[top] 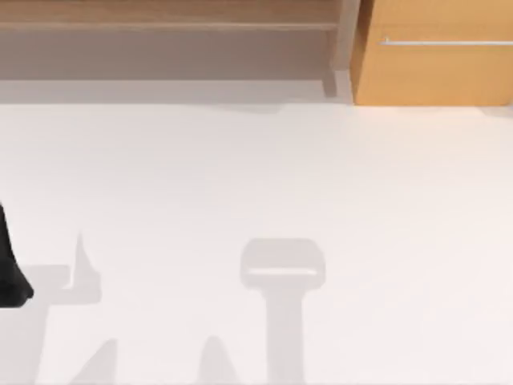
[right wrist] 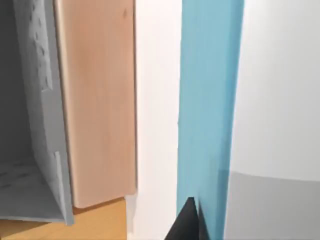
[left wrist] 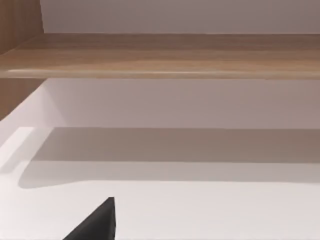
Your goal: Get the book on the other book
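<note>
1. Top view: the plain white table [top: 256, 176] stretches across the frame, with soft grey shadows [top: 282, 277] falling on its near part. A dark piece of the left arm [top: 10, 277] sits at the table's left edge. Along the far side runs a long light-wood shelf [top: 168, 20], and at the far right stands an orange-brown wooden cabinet [top: 437, 72] with a thin silver handle bar [top: 449, 42].

2. Left wrist view: 1 dark tip of the left gripper [left wrist: 97, 224] hangs over the white table surface [left wrist: 210, 210], facing the light-wood shelf board [left wrist: 165, 55] and the shaded recess beneath it. Whether this gripper is apart or together cannot be told.

3. Right wrist view: a flat, smooth, light-blue book [right wrist: 207, 100] appears as a long narrow band with straight edges, with no title or marking to be seen on it. 1 dark tip of the right gripper [right wrist: 187, 224] lies right against the book's edge at 1 end. Whether the gripper is clamped on the book cannot be told. Beside the book, across a strip of white, is a pale wooden panel [right wrist: 95, 100] fronting a grey compartment [right wrist: 30, 130].
</note>
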You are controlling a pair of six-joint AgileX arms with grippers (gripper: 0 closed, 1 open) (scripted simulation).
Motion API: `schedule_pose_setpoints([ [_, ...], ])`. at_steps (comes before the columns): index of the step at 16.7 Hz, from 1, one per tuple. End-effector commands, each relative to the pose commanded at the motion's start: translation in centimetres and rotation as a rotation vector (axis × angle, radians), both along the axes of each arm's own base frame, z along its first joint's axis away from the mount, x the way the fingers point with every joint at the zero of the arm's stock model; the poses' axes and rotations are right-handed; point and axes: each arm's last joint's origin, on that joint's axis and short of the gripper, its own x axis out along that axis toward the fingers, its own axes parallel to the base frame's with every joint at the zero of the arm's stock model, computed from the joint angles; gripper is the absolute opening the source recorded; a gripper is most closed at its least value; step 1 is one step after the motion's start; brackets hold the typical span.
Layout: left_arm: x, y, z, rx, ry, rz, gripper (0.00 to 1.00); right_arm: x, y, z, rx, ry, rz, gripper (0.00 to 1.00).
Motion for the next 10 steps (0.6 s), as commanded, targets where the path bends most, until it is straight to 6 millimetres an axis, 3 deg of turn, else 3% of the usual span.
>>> schedule_pose_setpoints([
  [8, 0.0, 0.0, 0.0, 0.0, 0.0, 0.0, 1.0, 0.46, -0.01, -0.2, 0.0, 0.0, 0.0, 0.0],
  [10, 0.0, 0.0, 0.0, 0.0, 0.0, 0.0, 1.0, 0.46, -0.01, -0.2, 0.0, 0.0, 0.0, 0.15],
])
